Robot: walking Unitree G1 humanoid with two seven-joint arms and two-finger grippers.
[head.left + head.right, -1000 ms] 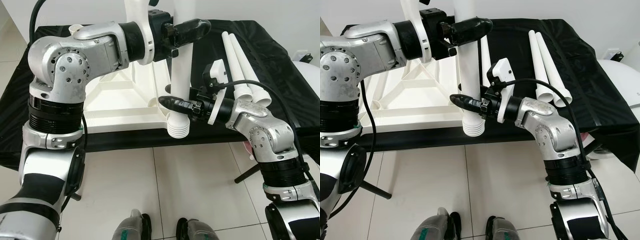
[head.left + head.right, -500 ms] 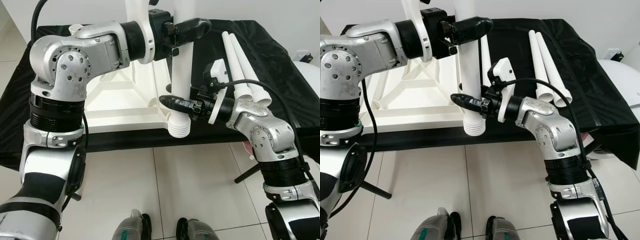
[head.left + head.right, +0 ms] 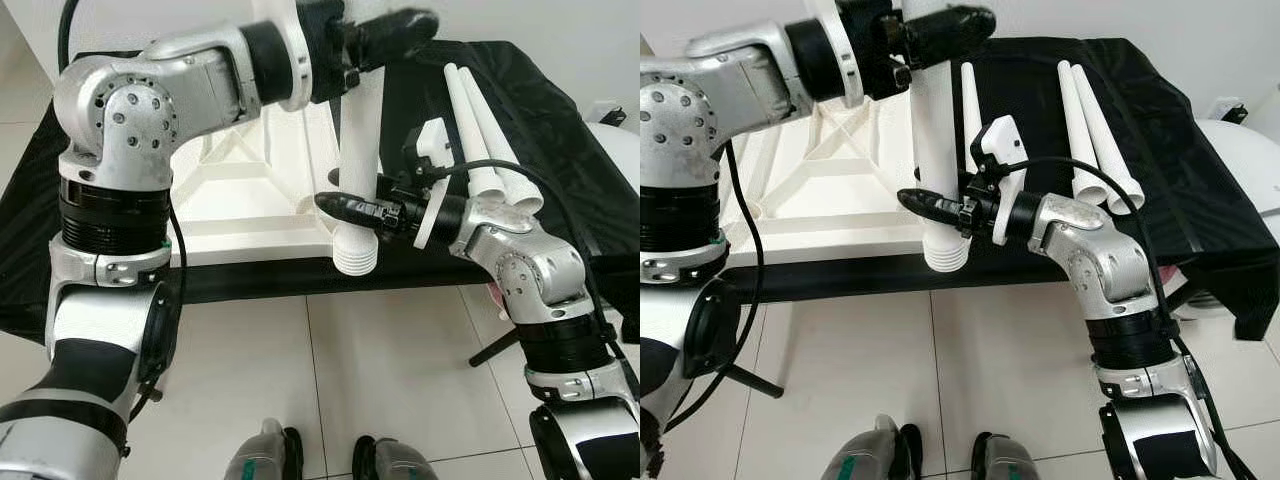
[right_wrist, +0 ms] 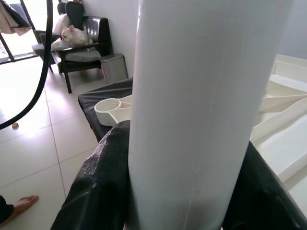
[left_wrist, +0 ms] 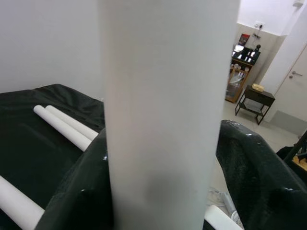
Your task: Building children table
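White table leg (image 3: 933,150) stands upright at the tabletop (image 3: 240,200) corner. Left claw (image 3: 940,25) is open around its upper part; right claw (image 3: 930,205) pinches it just above the threaded end.

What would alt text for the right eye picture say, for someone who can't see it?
The right robot arm holds a white table leg upright, the left end effector open around it high up, the right end effector near its ribbed bottom. Behind lie an upturned white tabletop and three spare legs on black cloth.
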